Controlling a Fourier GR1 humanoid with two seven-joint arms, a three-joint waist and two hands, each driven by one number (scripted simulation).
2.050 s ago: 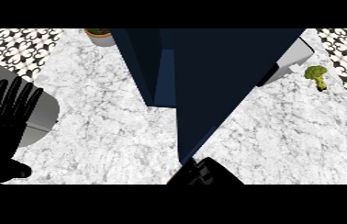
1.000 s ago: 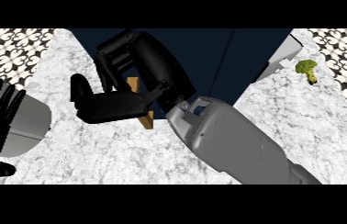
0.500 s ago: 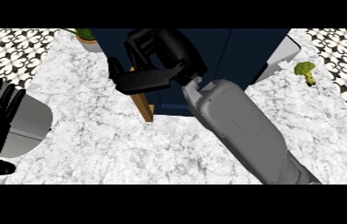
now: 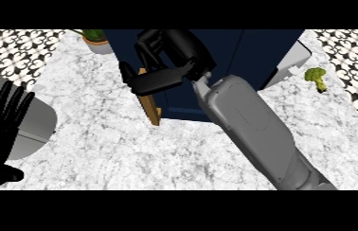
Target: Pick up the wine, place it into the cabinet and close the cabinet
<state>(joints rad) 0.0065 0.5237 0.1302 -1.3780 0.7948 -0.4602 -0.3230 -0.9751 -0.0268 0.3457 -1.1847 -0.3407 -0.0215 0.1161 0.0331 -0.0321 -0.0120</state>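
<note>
The right hand (image 4: 168,69) reaches up from the lower right on its grey forearm (image 4: 255,130) and lies against the cabinet (image 4: 245,55), a dark blue box standing on the marble desk (image 4: 140,154). Its fingers are bent, part of them over the blue front and part over the wooden handle of the door (image 4: 150,107), which shows as a thin tan bar at the cabinet's left. The fingers look curled rather than straight, and nothing is held in them; they seem to press or push on the door.

The wine shows nowhere in this view. It is not on the bare desk and not in either hand, so it is most likely already inside the cabinet, though the cabinet's inside cannot be seen.

The left hand (image 4: 14,111) rests at the left edge, fingers up and relaxed, holding nothing.

Judging by this, the pick and the placing are probably done, and the step in hand is closing the door. The wooden handle stands out from the blue front, and the door seems shut or nearly so. What is left is to push it flush, if it is not yet, and draw the hand away.

A potted plant (image 4: 94,38) stands just beside the cabinet's upper left corner, and a piece of broccoli (image 4: 316,77) lies on the desk to the cabinet's right, apart from it.
</note>
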